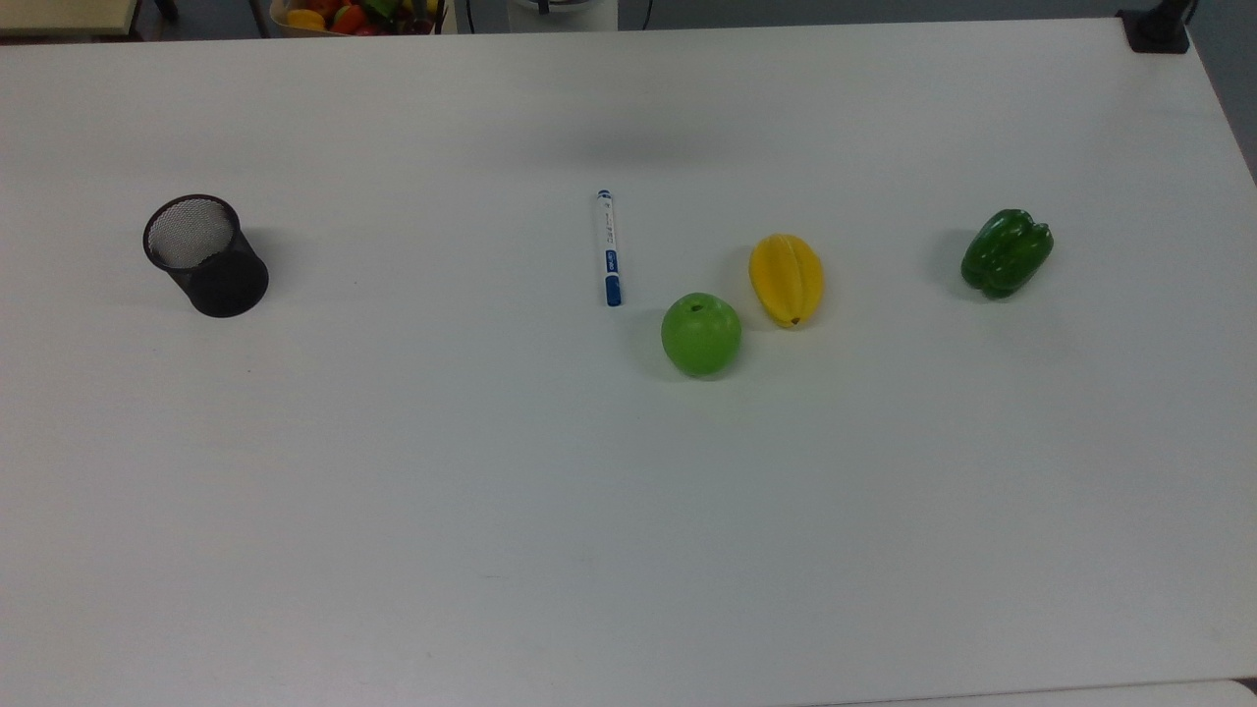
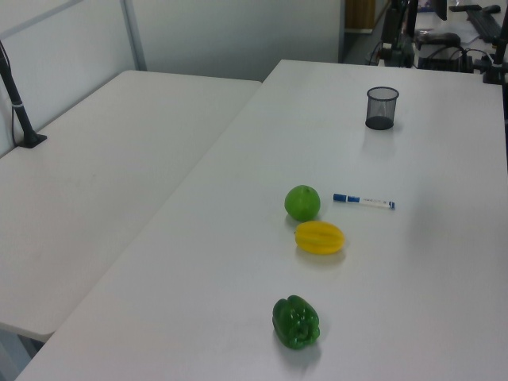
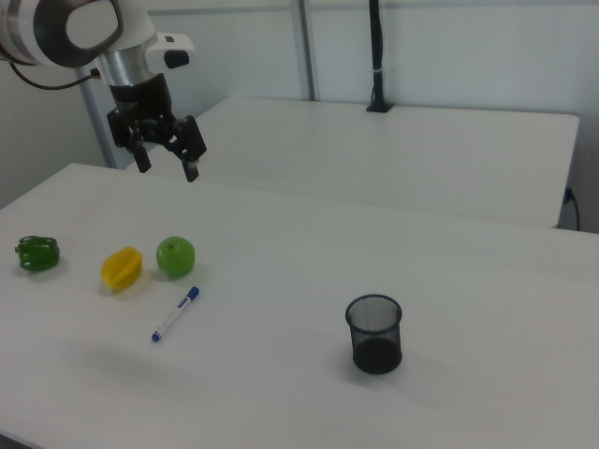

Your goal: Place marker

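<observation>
The gripper [image 3: 168,158] hangs in the air well above the white table [image 3: 309,281], at the upper left of the right view. Its two fingers [image 3: 191,151] are spread wide, with nothing between them, and point downward. The arm's white and grey links rise out of the right view's top left corner.

Below the gripper, and well apart from it, the marker [image 3: 176,313] lies flat on the table. It is a slim white pen with a blue cap, a blue label and a small blue end tip. In the top view the marker [image 1: 609,247] lies nearly upright in the picture, with its cap toward the bottom. In the left view the marker [image 2: 363,201] lies almost level, with its cap at the left view's left.

The green apple [image 1: 700,334] stands just beside the marker's cap end without touching it. The yellow starfruit [image 1: 786,279] lies near the apple, on the top view's right. The green bell pepper [image 1: 1006,251] rests farther on toward the top view's right, apart from the other fruit.

The black mesh cup [image 1: 205,255] stands upright, well apart from the marker, on the top view's left. In the right view the cup [image 3: 375,333] sits at the lower right, mouth upward.
</observation>
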